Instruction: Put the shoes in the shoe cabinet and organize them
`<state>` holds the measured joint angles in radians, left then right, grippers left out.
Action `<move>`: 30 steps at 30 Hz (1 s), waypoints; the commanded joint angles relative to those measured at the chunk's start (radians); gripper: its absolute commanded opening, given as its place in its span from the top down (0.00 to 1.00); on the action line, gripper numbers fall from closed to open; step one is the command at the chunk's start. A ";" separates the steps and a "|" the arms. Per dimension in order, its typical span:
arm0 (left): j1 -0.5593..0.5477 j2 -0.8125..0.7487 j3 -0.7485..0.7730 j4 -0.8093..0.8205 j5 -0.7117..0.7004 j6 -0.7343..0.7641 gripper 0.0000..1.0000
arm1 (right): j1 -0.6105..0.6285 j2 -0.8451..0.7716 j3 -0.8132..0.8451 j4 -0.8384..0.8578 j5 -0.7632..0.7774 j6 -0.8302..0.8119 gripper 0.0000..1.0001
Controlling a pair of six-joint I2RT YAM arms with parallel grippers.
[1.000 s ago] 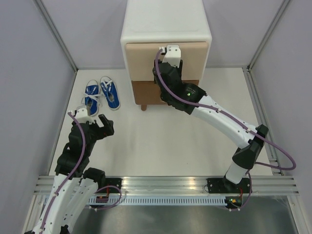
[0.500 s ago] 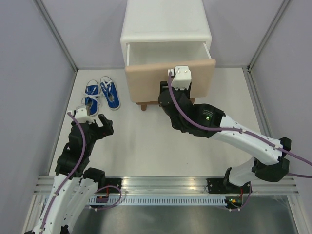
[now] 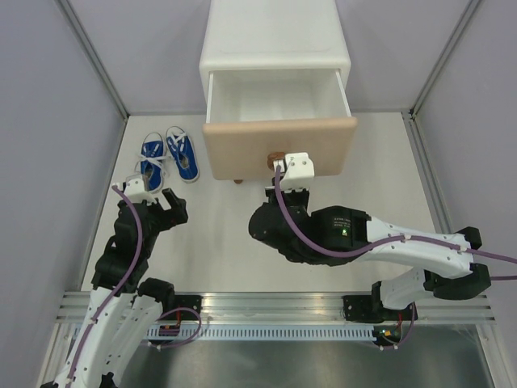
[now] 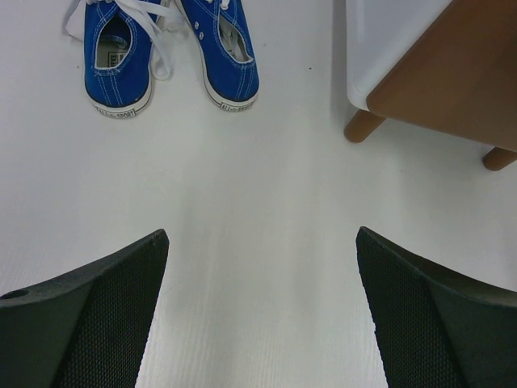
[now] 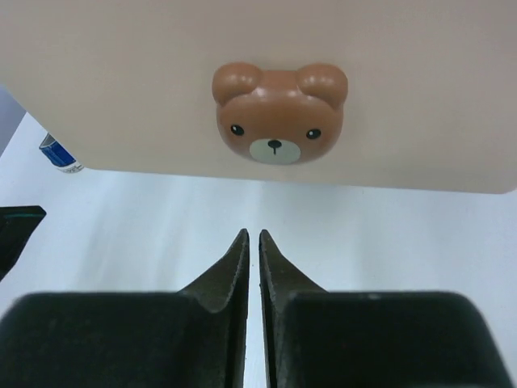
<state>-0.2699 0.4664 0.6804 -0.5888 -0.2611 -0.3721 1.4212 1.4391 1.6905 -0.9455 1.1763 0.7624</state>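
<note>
The shoe cabinet [image 3: 275, 36] stands at the back of the table with its beige upper drawer [image 3: 279, 145] pulled out; the inside of the drawer is bare white. Two blue shoes [image 3: 170, 153] with white laces lie side by side to its left, also seen in the left wrist view as one shoe [image 4: 117, 61] beside the other [image 4: 222, 48]. My right gripper [image 5: 250, 234] hangs shut and empty a little in front of and below the bear-face knob [image 5: 279, 113], not touching it. My left gripper [image 4: 262, 234] is open above the bare table, short of the shoes.
The brown lower drawer front [image 4: 460, 73] and a small brown foot [image 4: 362, 125] sit to the right of the shoes. Grey walls close the table in on the left, the right and the back. The open drawer overhangs the table in front of the cabinet.
The right gripper pulled the upper drawer out by its knob, then let go, drew back toward me and closed its jaws. The left arm and the shoes have not moved.
</note>
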 commanded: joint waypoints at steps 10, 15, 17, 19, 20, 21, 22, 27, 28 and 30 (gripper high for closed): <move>0.006 0.012 -0.004 0.037 -0.012 0.033 0.00 | 0.088 -0.037 0.035 -0.158 0.082 0.189 0.40; 0.006 0.017 -0.002 0.037 -0.009 0.035 0.00 | 0.087 -0.069 0.037 -0.047 0.124 0.089 0.11; 0.006 0.018 -0.002 0.037 -0.009 0.035 0.00 | 0.065 -0.077 0.038 -0.006 0.123 0.048 0.07; 0.006 0.023 -0.002 0.037 -0.007 0.035 0.00 | 0.033 -0.078 0.037 0.030 0.088 0.011 0.05; 0.006 0.025 -0.001 0.037 -0.007 0.036 0.00 | 0.010 -0.080 0.031 0.075 0.076 -0.026 0.04; 0.006 0.023 -0.001 0.037 -0.007 0.035 0.00 | -0.028 -0.086 0.025 0.100 0.054 -0.046 0.04; 0.006 0.023 -0.002 0.037 -0.007 0.036 0.00 | -0.044 -0.086 0.014 0.153 0.034 -0.066 0.04; 0.006 0.023 -0.002 0.037 -0.007 0.036 0.00 | -0.106 -0.056 0.024 0.240 -0.032 -0.167 0.04; 0.006 0.025 -0.002 0.037 -0.007 0.035 0.00 | -0.111 -0.048 0.041 0.243 -0.036 -0.173 0.05; 0.006 0.023 -0.002 0.038 -0.007 0.036 0.00 | -0.128 -0.033 0.054 0.252 -0.050 -0.192 0.07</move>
<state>-0.2695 0.4847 0.6804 -0.5888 -0.2611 -0.3721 1.3090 1.3830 1.7023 -0.7650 1.1618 0.6441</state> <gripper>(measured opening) 0.995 0.937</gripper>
